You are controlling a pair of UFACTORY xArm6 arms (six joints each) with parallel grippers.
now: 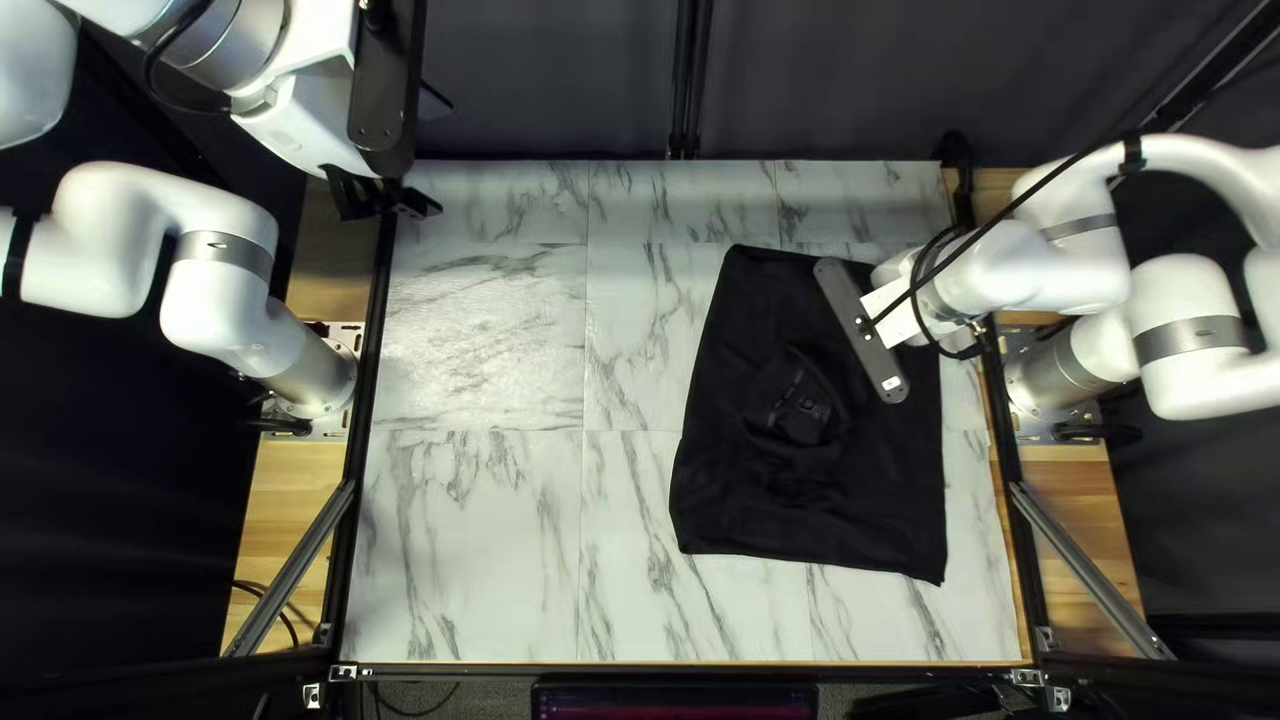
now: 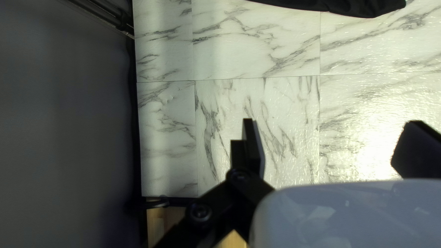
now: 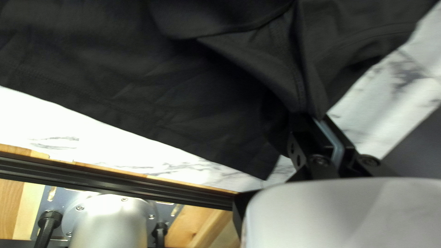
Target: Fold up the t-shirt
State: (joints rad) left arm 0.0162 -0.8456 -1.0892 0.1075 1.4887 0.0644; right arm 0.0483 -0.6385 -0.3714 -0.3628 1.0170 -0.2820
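Top left view: nearest the camera is your left arm (image 1: 320,94), raised at the upper left of the frame, with the left gripper (image 1: 387,203) directed downward near the table's far left corner. Your right arm (image 1: 1040,267) enters from the right edge of the frame and bears the right gripper (image 1: 803,406) over the t-shirt (image 1: 854,520). This black garment occupies the right half of the table (image 1: 480,534), broadly spread, its middle rumpled around the gripper; its lower edge runs roughly parallel to the table's near edge. A dark curtain (image 1: 547,80) closes the top of the frame, and part of a screen (image 1: 674,703) shows at the bottom centre. Left wrist view: your left gripper (image 2: 330,123) is open, its two fingers wide apart with only marbled tabletop visible between them; an edge of the t-shirt lies well ahead of it. Right wrist view: your right gripper (image 3: 317,120) is closed on the t-shirt, a gathered ridge of cloth pinched between its fingers. Folds run from this pinch into the cloth ahead, and a straight stitched hem extends to one side, near a dark rail (image 3: 115,181) with a silver arm base (image 3: 109,220) beyond.
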